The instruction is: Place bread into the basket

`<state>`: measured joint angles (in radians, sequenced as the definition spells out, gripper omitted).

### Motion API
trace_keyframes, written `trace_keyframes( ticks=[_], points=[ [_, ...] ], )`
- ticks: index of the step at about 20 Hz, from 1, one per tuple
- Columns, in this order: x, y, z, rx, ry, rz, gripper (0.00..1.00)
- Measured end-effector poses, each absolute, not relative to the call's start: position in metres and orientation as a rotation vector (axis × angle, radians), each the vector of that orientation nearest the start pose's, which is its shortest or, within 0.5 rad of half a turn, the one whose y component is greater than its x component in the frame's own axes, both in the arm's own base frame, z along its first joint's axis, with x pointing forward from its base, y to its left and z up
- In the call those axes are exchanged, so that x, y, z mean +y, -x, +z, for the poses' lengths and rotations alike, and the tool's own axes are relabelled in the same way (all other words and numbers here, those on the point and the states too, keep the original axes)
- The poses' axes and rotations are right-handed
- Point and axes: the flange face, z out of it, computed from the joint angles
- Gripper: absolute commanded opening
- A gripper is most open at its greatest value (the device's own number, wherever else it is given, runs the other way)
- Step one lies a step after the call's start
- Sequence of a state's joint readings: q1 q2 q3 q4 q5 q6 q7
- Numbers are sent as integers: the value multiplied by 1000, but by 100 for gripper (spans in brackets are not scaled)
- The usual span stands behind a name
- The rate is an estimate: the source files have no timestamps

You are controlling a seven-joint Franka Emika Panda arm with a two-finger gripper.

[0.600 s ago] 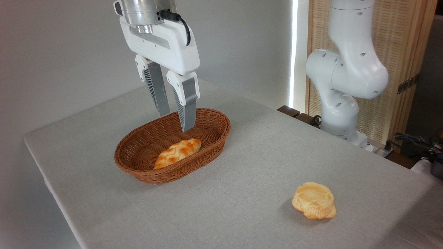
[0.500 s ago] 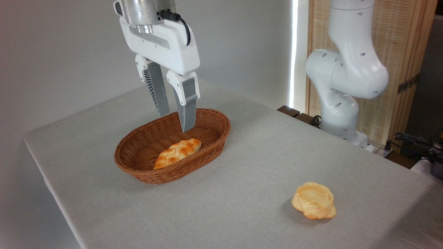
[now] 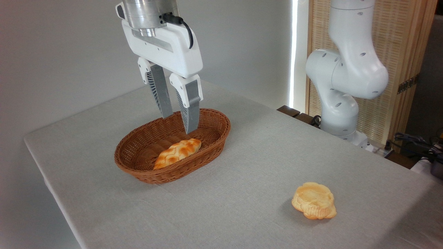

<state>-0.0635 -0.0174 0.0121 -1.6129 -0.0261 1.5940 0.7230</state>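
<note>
Jaws are apart with nothing between them, the gripper hanging fingers-down over the back half of the wicker basket, tips well above the rim and not touching anything. Down in the basket there's a braided loaf lying at a slant, near the front wall. The round bun with the ruffled edge sits on its own, well apart from the basket, out toward the right front of the table.

Table is covered in a plain light grey cloth, pretty bare otherwise. Grey wall behind, a bright strip of light, then a slatted wooden screen on the right. The arm's white base and joints stand past the far right edge of the table.

The top of the wrist is cut off by the frame, and the cables and dark stuff at far right are too small to make out. Lots of open cloth between basket and bun, and the bun has clear room on all sides.
</note>
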Motion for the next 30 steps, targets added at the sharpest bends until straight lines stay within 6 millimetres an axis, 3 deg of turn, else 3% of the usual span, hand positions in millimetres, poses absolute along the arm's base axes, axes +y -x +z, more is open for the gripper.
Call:
trace_keyframes(
  ticks=[3, 7, 14, 17, 23, 30],
  points=[
    [-27, -532, 612, 1183, 2928, -55, 100],
    [-10, -489, 599, 1136, 2927, -155, 100],
    [43, -416, 515, 1147, 2886, -68, 100],
    [68, -392, 500, 1230, 2819, -20, 100],
    [85, -387, 483, 1282, 2708, 102, 100],
    [119, -390, 457, 1235, 2717, 70, 100]
  ],
)
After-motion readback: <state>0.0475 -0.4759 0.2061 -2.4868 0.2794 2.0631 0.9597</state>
